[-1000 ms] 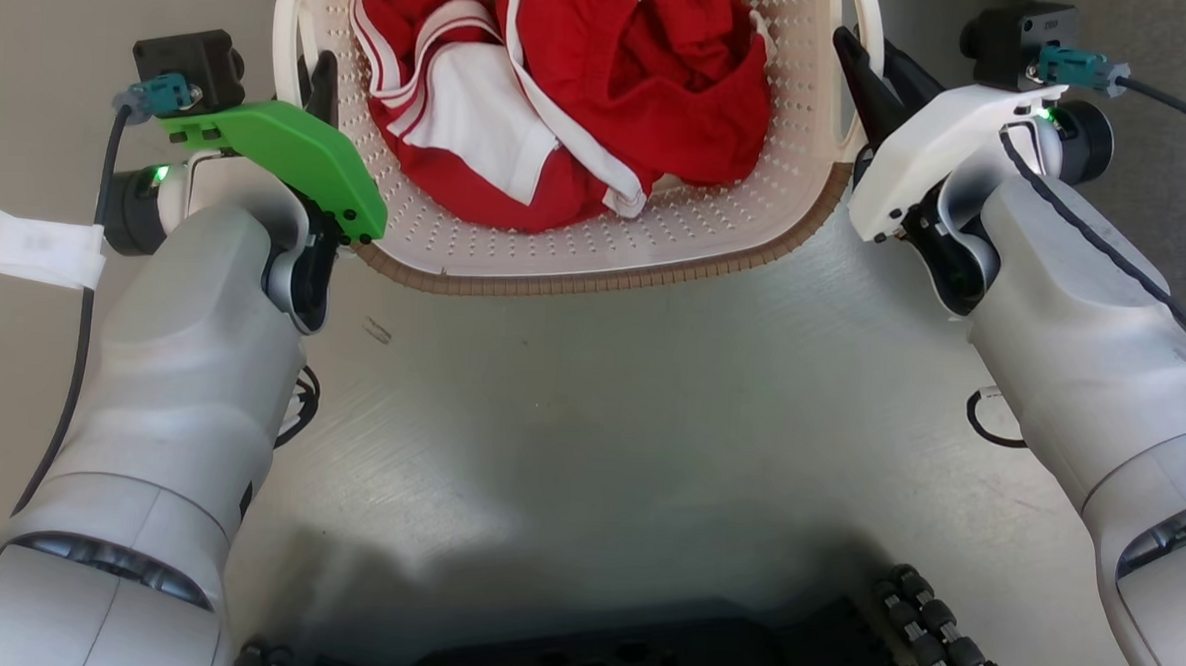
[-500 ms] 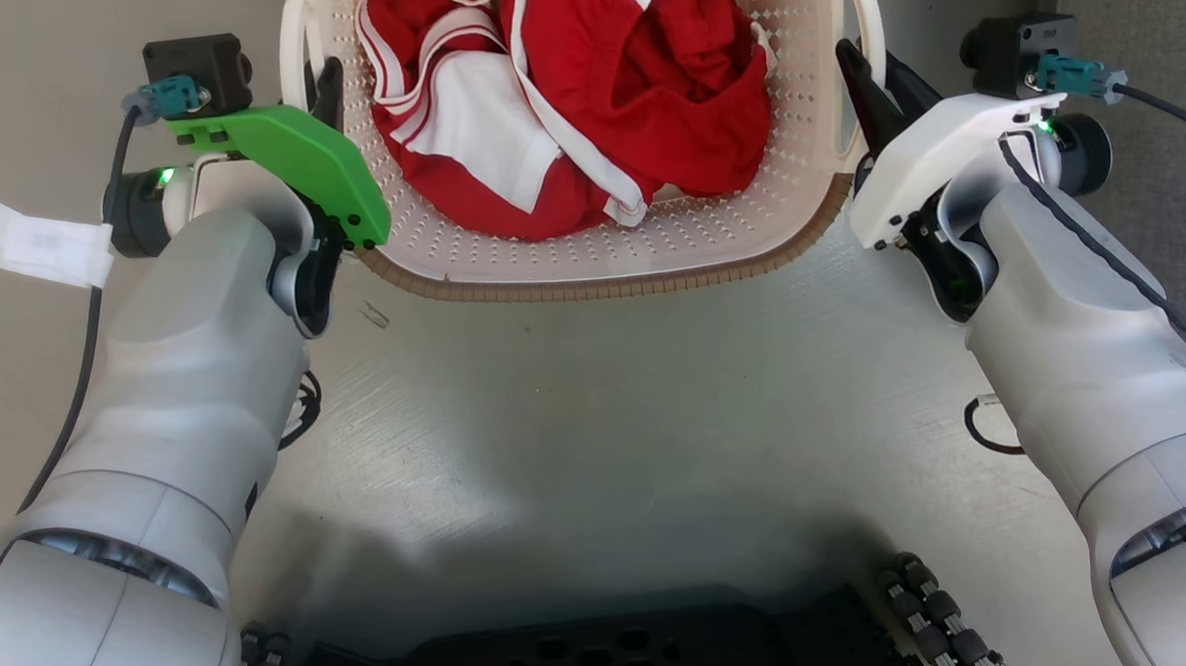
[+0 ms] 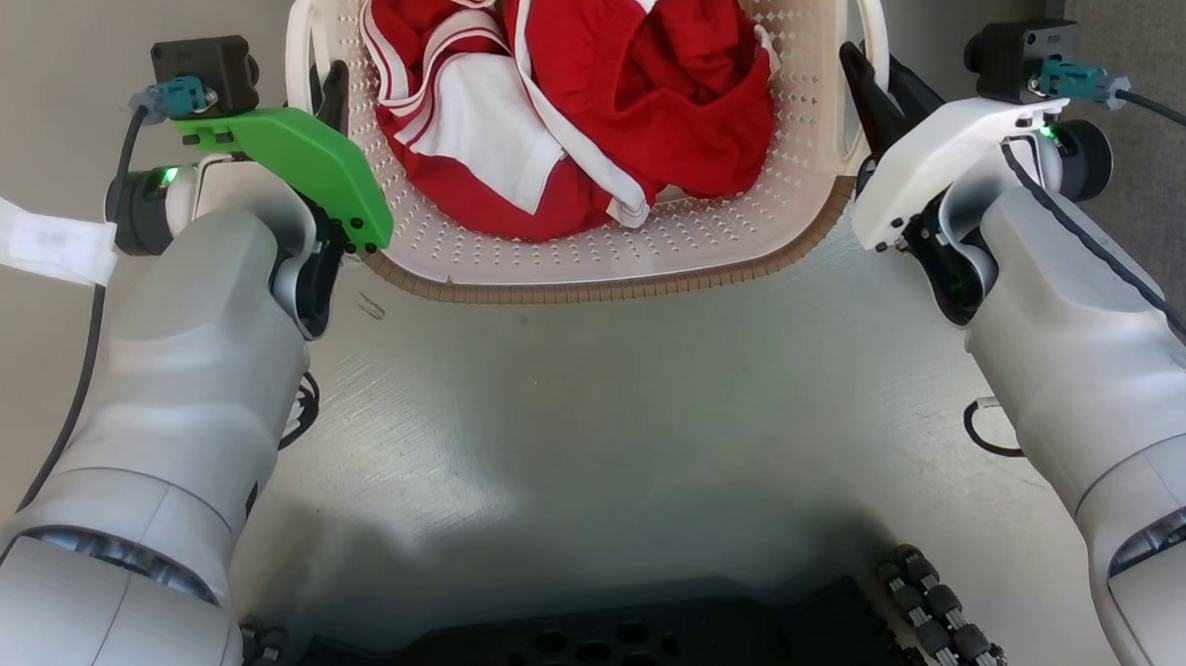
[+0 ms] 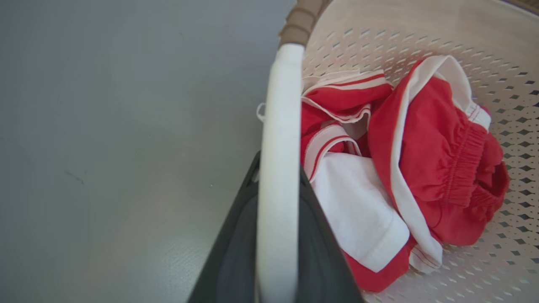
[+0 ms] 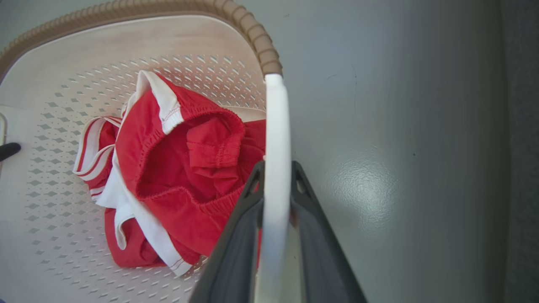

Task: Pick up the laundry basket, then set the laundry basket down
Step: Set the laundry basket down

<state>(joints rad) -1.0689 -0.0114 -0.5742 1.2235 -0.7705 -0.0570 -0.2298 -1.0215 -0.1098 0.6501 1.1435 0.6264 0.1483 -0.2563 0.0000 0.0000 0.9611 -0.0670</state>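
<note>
Laundry basket (image 3: 606,264), cream-white and perforated, with a brown woven-look rim (image 3: 595,293), at the top centre of the head view, directly ahead of the robot and between its two arms. The far part of the basket is cut off by the top edge of that view. Whether its underside touches the floor (image 3: 599,423) cannot be told.

Inside the basket lie crumpled red-and-white garments (image 3: 613,94), bunched toward the middle and resting against the perforated wall (image 4: 421,33). The same garments (image 5: 189,168) appear in the right wrist view below the curved rim (image 5: 252,33).

Left handle (image 4: 280,126), a white bar, runs up from between the two dark fingers of the left gripper (image 4: 278,164), which is clenched on it, one finger on the outer side and one on the inner side. In the head view this gripper (image 3: 322,81) sits at the basket's left edge under a green cover (image 3: 290,155).

Right handle (image 5: 277,126) is likewise clamped between the fingers of the right gripper (image 5: 277,168). In the head view that gripper (image 3: 877,70) meets the basket's right edge ahead of a white cover (image 3: 931,148).

The pale grey floor surrounds the basket. The dark robot base (image 3: 639,655) lies along the bottom edge, well apart from it.
</note>
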